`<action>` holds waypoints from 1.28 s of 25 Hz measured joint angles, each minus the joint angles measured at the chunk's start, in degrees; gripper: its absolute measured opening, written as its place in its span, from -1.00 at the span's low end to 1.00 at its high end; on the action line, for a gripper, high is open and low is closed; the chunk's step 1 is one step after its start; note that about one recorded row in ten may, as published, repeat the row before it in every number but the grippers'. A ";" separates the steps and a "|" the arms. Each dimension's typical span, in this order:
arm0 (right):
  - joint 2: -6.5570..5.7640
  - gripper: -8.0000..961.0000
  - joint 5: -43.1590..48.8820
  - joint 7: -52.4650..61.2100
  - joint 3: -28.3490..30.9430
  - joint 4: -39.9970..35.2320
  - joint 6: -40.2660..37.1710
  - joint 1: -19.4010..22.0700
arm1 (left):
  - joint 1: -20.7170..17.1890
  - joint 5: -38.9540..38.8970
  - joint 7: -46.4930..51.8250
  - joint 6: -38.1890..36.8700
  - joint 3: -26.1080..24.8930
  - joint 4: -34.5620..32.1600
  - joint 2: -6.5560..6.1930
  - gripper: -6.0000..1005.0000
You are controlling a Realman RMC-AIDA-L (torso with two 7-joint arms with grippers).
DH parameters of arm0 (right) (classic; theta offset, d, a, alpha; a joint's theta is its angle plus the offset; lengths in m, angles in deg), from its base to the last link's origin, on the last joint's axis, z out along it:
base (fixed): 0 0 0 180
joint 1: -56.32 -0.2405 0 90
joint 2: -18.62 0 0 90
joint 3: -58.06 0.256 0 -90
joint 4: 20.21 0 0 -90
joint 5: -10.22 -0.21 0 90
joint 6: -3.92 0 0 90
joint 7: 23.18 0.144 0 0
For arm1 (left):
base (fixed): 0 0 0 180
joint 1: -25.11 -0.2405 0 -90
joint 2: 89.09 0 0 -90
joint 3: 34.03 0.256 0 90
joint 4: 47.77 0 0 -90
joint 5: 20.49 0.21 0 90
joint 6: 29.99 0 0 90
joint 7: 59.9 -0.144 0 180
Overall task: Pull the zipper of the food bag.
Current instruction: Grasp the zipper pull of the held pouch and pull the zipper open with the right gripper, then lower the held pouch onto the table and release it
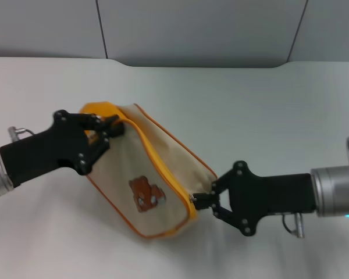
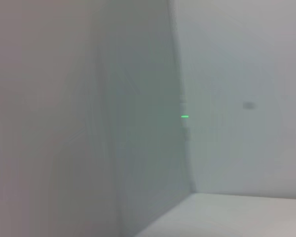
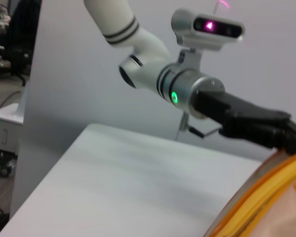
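Observation:
The food bag (image 1: 145, 168), cream canvas with orange piping and a brown bear patch (image 1: 146, 193), lies tilted on the white table. Its yellow zipper (image 1: 158, 160) runs from the orange strap end at upper left down to the lower right corner. My left gripper (image 1: 109, 131) is shut on the bag's orange strap end (image 1: 102, 109). My right gripper (image 1: 201, 200) is shut on the small silver pull tab (image 1: 193, 199) at the zip line's lower right end. The right wrist view shows the bag's orange edge (image 3: 266, 197) and the left arm (image 3: 246, 118) beyond it.
The white table (image 1: 267, 116) stretches around the bag, with a grey wall (image 1: 192, 29) behind its far edge. The left wrist view shows only a grey wall corner (image 2: 182, 148) and a strip of the table (image 2: 237, 217).

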 joint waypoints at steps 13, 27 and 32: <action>0.00 -0.90 0.45 7.17 6.19 -3.57 0.17 4.03 | -3.19 -4.20 1.96 3.01 -0.13 0.40 0.73 -0.82; -0.10 -0.17 -0.15 13.57 21.34 -0.33 -3.03 4.95 | -7.36 -7.35 1.62 9.55 -1.70 9.53 2.17 -0.82; -0.13 0.16 -0.18 14.12 21.70 0.61 -3.90 5.37 | -7.46 -7.54 1.69 8.66 -1.86 9.71 2.15 -0.72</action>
